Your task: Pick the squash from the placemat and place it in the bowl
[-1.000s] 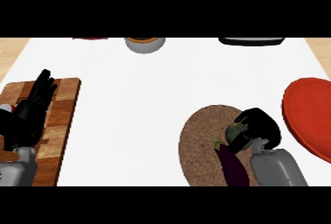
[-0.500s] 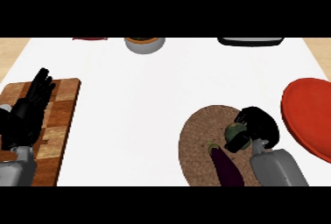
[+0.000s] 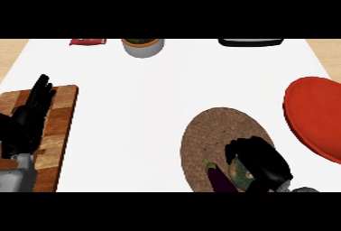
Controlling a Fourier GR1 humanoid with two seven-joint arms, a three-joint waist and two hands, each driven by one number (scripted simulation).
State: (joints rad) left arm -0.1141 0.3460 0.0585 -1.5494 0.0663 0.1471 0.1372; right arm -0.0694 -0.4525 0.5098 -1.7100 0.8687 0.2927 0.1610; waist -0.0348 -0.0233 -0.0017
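No text, label, brand, number or sign could be read anywhere in the head view.

The squash (image 3: 241, 173), mottled green and yellowish, is gripped in the right hand over the round woven placemat (image 3: 213, 131) near that mat's lower right edge; it is being largely hidden and only a small patch is showing. The brown placemat is lying flat on the white counter, toward its lower right. The red bowl (image 3: 316, 115) is sitting at the counter's right edge, just beside the placemat.
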